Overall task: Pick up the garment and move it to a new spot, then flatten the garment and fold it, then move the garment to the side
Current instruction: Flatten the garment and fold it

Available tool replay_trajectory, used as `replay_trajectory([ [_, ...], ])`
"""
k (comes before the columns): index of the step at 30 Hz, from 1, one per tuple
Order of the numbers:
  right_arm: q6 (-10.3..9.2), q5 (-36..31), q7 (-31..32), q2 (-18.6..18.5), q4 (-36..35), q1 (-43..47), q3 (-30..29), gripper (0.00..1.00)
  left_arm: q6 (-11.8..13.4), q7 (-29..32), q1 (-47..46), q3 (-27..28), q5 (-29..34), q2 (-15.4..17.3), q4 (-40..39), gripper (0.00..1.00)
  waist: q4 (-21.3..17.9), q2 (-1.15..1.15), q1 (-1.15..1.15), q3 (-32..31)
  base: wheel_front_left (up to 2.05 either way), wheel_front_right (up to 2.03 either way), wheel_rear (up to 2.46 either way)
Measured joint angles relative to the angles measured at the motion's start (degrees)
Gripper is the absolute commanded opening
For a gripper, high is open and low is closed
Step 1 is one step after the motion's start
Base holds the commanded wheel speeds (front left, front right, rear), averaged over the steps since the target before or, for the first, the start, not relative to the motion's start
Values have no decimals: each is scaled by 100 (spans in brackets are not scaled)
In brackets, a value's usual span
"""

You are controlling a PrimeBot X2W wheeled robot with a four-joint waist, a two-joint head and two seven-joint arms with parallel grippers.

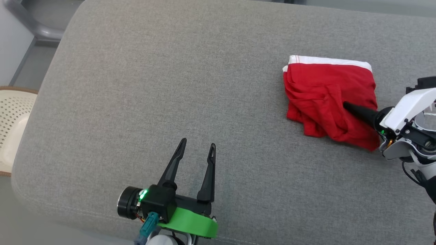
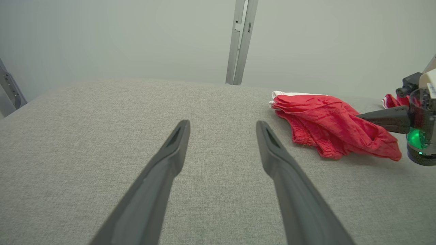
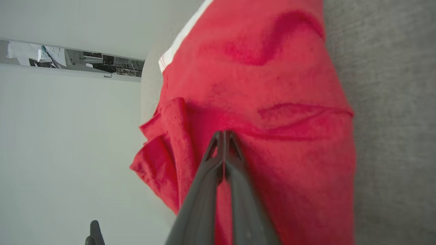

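Head view places the folded red garment (image 1: 323,88) at the right of the grey cushion (image 1: 153,68). Our right gripper (image 1: 345,104) is closed at its crease; whether cloth is caught we cannot tell. Our left gripper (image 1: 198,143) gapes empty. A thin pinch could slip, or drag the folds apart.

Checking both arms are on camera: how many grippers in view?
2. The left gripper is open over the grey cushion, lower left; the right gripper, at the right, is shut on the red garment.
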Motion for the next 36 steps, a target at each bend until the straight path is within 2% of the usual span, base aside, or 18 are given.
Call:
replay_trajectory([
  [7, 0, -152, 399, 115, -231, -85, 400, 0, 68, 0, -103, -51, -82, -1, 3, 100, 120, 0, 0, 169, 0, 0, 0],
  [17, -1, -534, 647, 240, -756, 110, 1015, 0, 68, 0, -108, -51, -124, -1, 56, 100, 26, 0, 0, 2, 0, 0, 0],
  [20, -1, -592, 701, 489, -950, 322, 1317, 0, 64, 0, -89, -25, -126, -1, 105, 100, 12, 0, 0, -121, 0, 0, 0],
  [21, -1, -541, 683, 626, -1162, 461, 1427, 0, 57, 0, -56, 7, -125, -1, 115, 100, -1, 0, 0, -204, 0, 0, 0],
  [24, -1, -594, 285, 713, -1705, 671, 1513, 0, 51, 0, 42, 104, -105, -2, 133, 100, -42, 0, 0, -367, 0, 0, 0],
  [25, 0, -641, 124, 724, -1853, 728, 1534, 22, 51, 0, 71, 153, -99, -2, 136, 100, -60, 0, 0, -415, 0, 0, 0],
  [26, 0, -754, -101, 725, -2016, 806, 1573, 22, 49, 0, 120, 203, -86, -2, 149, 100, -87, 0, 0, -473, 0, 0, 0],
  [27, 0, -858, -376, 735, -2138, 898, 1583, 100, 47, 0, 180, 267, -71, -2, 167, 100, -120, 0, 0, -535, 0, 0, 0],
  [33, -1, -1463, -1987, 759, -2465, 1508, 1660, 100, -19, 0, 607, 682, 24, -2, 201, 100, -355, 0, 0, -962, 0, 0, 0],
  [36, 0, -1895, -2704, 628, -2496, 1768, 1779, 100, -89, 0, 790, 903, 103, -2, 164, 100, -555, 0, 0, -1141, 0, 0, 0],
])
